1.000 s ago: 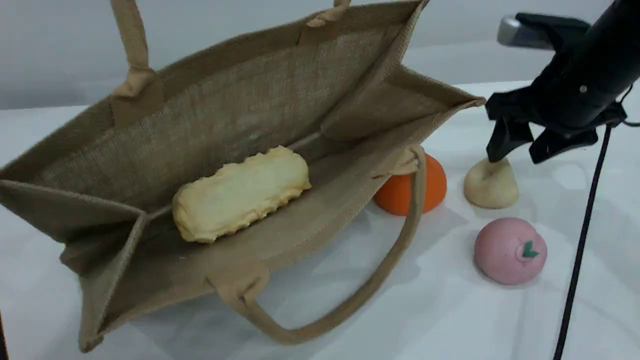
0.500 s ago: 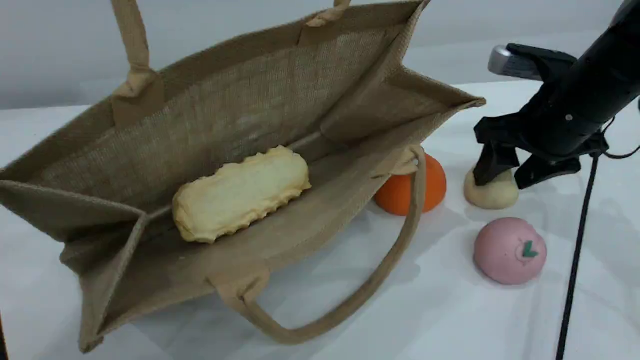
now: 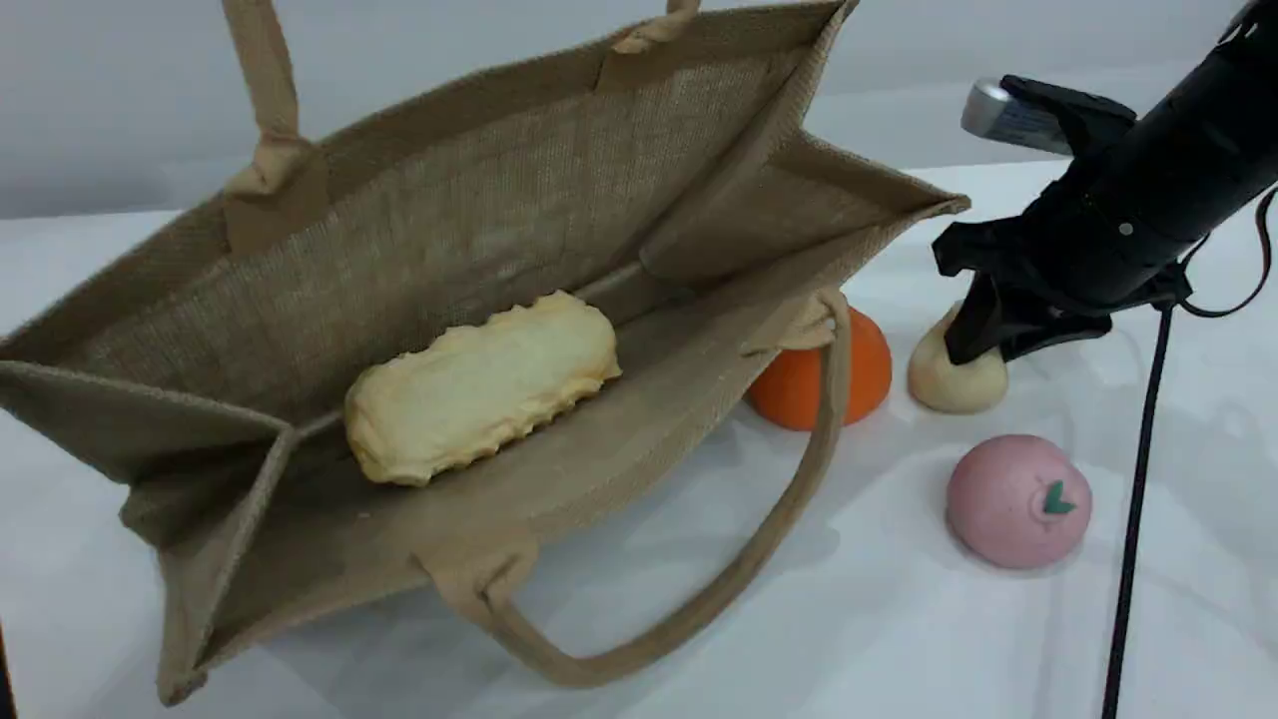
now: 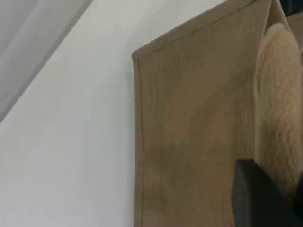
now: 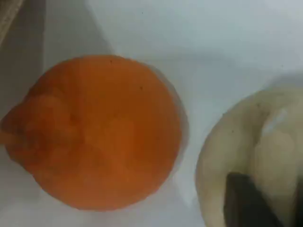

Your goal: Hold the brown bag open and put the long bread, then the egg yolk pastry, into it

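The right gripper (image 3: pixel 988 345) has come down and closed since a second ago: its jaws then stood wide above the pastry (image 3: pixel 944 384) and now pinch its upper part, nearly together. The dough looks squeezed and has slid a little toward 9 o'clock, though it still sits on the table (image 3: pixel 899 619). Nearest the camera, the bag's loose handle (image 3: pixel 699 609) droops on the table. The peach (image 3: pixel 1018 499) lies at 5 o'clock from the pastry, untouched. The orange (image 3: pixel 789 389) sits at 9 o'clock from the pastry, just beside it and against the bag (image 3: pixel 479 200). Deeper in, the bread (image 3: pixel 479 384) rests on the bag's lower wall, pale side up, where it lay before. So the first item is done and the second looks freshly gripped. Farthest off, the other handle runs taut out of view at 12 o'clock. The left gripper (image 4: pixel 258 198), closed tight, appears to hold the bag by it, and the mouth has stayed open. The likely next move is a lift, then a carry toward 9 o'clock over the orange and the bag's rim. The soft dough may slip.
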Robot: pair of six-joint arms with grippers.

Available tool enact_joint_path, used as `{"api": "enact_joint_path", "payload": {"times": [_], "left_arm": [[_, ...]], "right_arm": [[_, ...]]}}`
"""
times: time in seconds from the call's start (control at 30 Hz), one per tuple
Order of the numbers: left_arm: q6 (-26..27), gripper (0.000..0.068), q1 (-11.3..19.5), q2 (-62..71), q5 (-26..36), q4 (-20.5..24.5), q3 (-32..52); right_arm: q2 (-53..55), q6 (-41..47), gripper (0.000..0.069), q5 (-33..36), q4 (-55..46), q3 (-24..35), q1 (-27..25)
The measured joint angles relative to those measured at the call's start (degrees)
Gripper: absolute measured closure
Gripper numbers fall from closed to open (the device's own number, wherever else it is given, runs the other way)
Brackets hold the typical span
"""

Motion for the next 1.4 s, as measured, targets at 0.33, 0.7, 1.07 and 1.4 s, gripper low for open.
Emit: {"api": "enact_joint_path", "payload": {"times": [0.33,0.7,1.07,1.4], "left_arm": [[0.0,0.0596,0.0,0.0,0.0,0.06,0.0],[0.01,0.0596,0.0,0.0,0.0,0.06,0.0],[-0.1,0.0596,0.0,0.0,-0.05,0.06,0.0],[-0.11,0.0597,0.0,0.0,-0.05,-0.05,0.0]], "right_arm": [[-2.67,2.08,0.0654,1.67,-5.42,0.0,-2.3],[-18.6,13.11,0.0655,21.58,-16.36,0.0,-13.96],[-31.0,7.73,0.0655,35.28,-8.17,0.15,-7.42],[-30.89,7.53,0.0655,28.29,-6.68,3.9,10.94]]}}
